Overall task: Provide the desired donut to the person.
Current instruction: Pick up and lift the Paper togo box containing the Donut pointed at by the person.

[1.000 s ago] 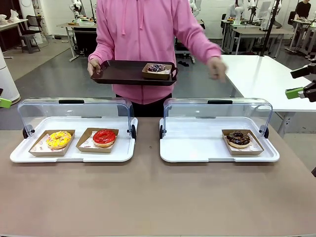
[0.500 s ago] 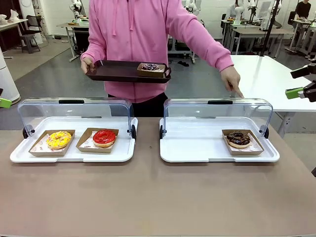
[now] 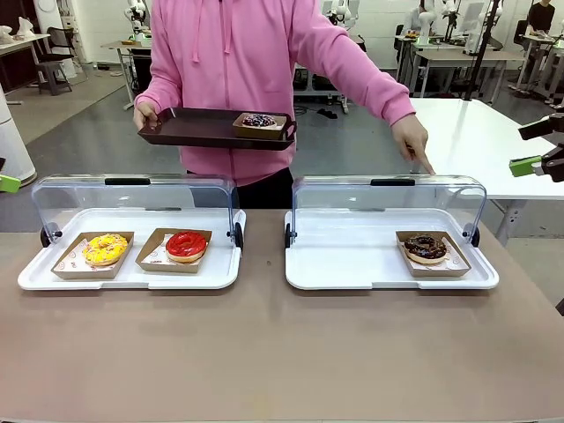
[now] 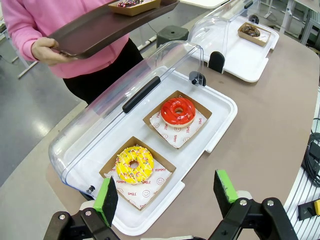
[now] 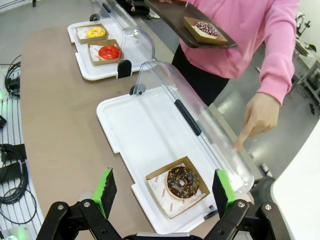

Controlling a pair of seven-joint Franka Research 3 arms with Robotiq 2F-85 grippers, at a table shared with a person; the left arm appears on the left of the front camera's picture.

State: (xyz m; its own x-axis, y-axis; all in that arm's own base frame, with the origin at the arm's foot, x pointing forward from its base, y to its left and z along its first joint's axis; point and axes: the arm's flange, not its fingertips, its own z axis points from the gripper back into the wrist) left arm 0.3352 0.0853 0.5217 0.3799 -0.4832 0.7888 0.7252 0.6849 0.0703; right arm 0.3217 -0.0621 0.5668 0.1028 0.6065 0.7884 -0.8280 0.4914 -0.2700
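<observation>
Person points a finger at chocolate donut, boxed on the tray under the raised lid. Right hand is wide open and empty, donut near at its 12 o'clock. Left hand is also open and empty, well apart from it.

Left gripper and right gripper: black linkage bodies, green pads, silver pivot screws. Person: bright pink hooded sweatshirt with drawstrings, black trousers
</observation>
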